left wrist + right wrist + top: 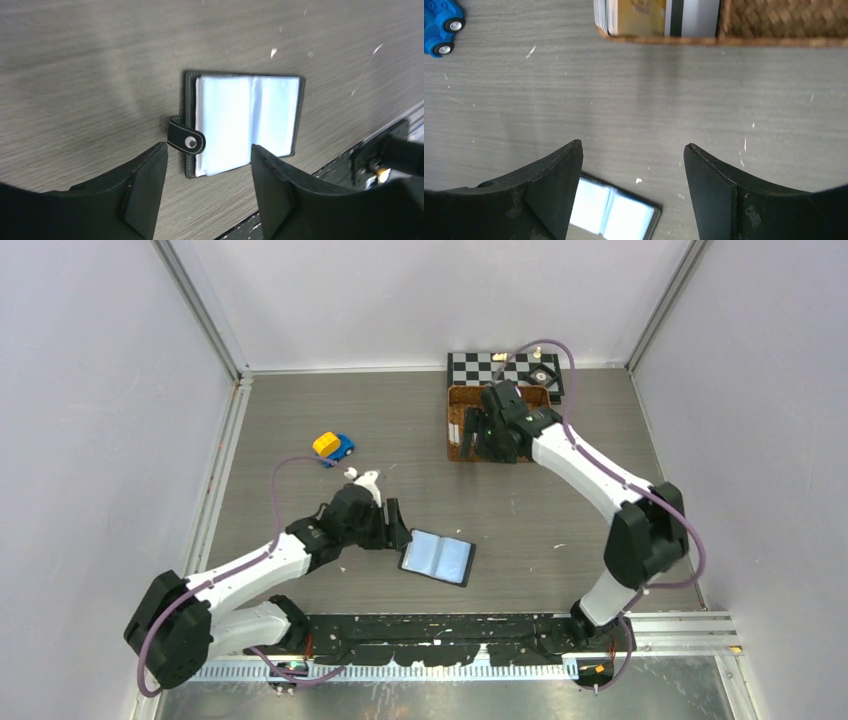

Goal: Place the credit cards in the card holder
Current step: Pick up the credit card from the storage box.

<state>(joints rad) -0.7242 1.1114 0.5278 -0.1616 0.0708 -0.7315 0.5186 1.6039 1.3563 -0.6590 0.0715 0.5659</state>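
Looking down from overhead, I have the small black leather bifold card holder (438, 557) lying open flat on the grey wood-grain desk (300, 410), lower centre of the frame. Its pale bluish clear plastic sleeves face up, which I judge leaves the pockets ready to take a card. In the left wrist view its snap tab (186, 140) is folded over the holder's edge, its end lying on the edge of the sleeves.

My left gripper (397, 524) is just beside the holder's left edge, spread wide with nothing between the fingers. It is moving and still opening.

My right gripper (478, 440) hangs at the brown wicker divided basket (450, 410), upper centre of the frame, also spread wide and empty. The thin plastic credit cards (649, 15), white, tan-yellow and dark, stand on edge in one basket compartment at the top of the right wrist view. None is in the holder yet.

Packed side by side behind the wicker wall, the cards look reachable only from above. Between basket and holder the desk is bare, giving a straight carry path. A blue and yellow toy car (333, 447) sits upper left, well apart from that path. A black-and-white checkerboard (480, 368) lies just behind the basket. The holder's lower edge is near the black rail (450, 625), so I would avoid pushing it that way.
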